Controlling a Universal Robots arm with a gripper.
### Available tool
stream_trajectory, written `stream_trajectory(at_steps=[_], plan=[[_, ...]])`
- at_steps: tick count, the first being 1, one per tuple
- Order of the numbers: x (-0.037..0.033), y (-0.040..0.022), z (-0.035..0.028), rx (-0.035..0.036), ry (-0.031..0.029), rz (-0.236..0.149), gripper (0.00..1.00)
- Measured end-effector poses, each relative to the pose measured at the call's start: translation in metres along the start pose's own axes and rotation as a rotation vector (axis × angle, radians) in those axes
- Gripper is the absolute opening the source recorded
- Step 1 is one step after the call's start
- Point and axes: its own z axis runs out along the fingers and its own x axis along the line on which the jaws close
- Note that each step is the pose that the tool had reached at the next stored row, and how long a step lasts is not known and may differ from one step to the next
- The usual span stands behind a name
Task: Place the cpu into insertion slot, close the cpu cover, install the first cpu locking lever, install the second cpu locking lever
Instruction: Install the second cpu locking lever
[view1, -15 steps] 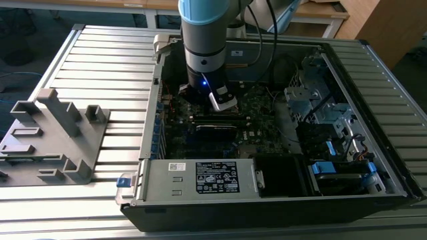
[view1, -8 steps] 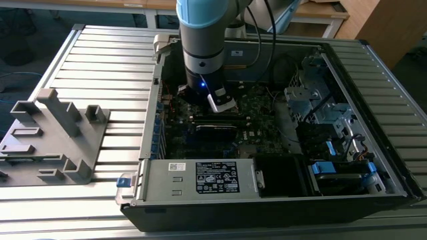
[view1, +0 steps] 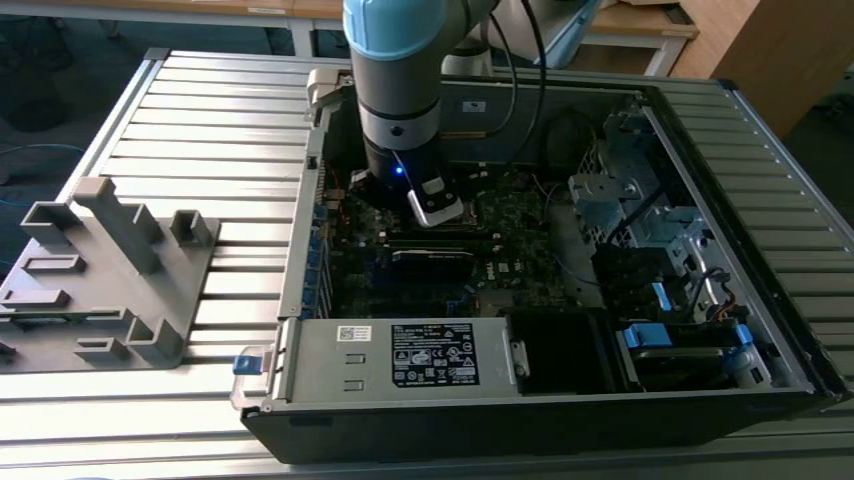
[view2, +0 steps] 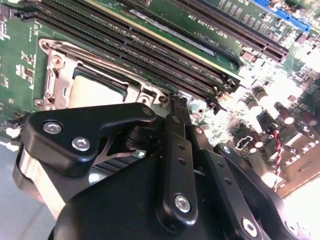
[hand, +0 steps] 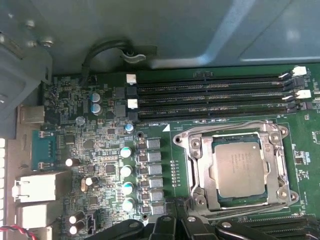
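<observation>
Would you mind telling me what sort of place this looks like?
Likely a robotics lab or workshop: an open computer case lies on a slatted aluminium table, beside a grey fixture, with wooden desks behind.

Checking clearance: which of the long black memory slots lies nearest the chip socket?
The memory slot directly bordering the socket, the last of the parallel row; the others lie beyond it.

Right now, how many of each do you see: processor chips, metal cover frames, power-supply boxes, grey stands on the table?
Processor chip: 1
Metal cover frame: 1
Power-supply box: 1
Grey stand: 1
Total: 4
</observation>
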Motion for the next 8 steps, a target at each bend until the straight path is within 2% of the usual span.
stream_trajectory(at_steps=[4,8], plan=[[0.0002,-0.0001,-0.0005,0.0001,0.0003,0.000,0.11],[-0.0001,0.0009,-0.0077,0.0001,0.0003,0.000,0.11]])
